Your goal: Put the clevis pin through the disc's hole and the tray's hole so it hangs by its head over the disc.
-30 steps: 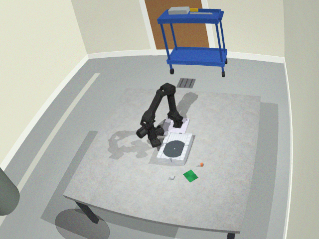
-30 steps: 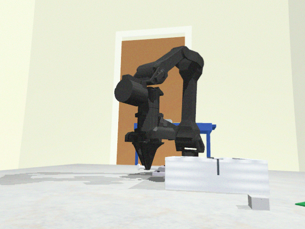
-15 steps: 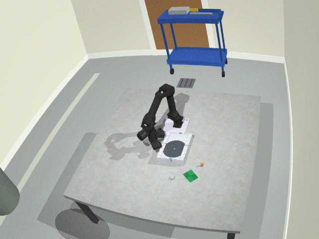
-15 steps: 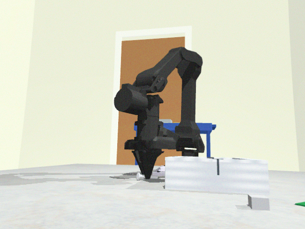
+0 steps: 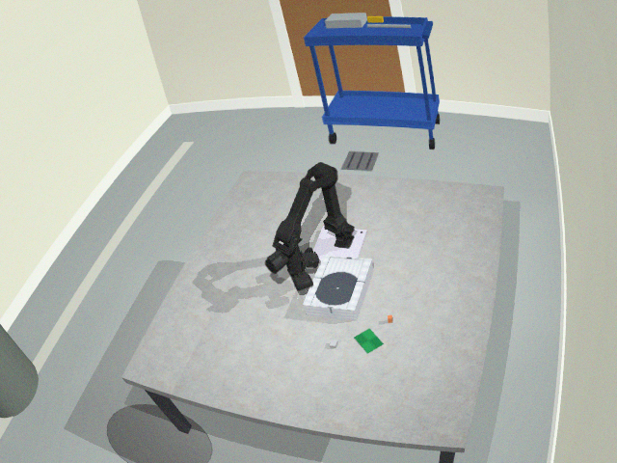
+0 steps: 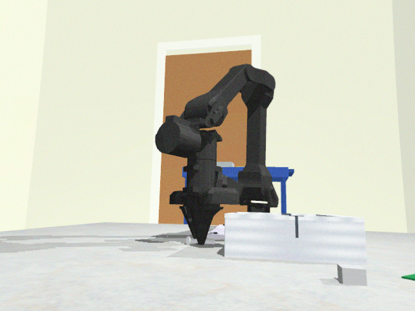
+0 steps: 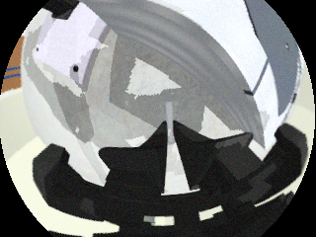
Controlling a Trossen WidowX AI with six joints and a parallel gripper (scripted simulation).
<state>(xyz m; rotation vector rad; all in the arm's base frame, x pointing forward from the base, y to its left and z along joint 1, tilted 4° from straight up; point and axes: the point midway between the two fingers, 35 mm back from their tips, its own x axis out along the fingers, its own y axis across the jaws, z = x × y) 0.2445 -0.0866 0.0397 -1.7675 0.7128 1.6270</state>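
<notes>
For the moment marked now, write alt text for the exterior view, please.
A black robot arm points its nearly closed jaws straight down close to the tabletop, gripping a pin whose pale round head shows beside the fingertips. To the right stand a silvery tray and, nearer the camera, a small grey block; behind are a blue cart and brown door.
</notes>
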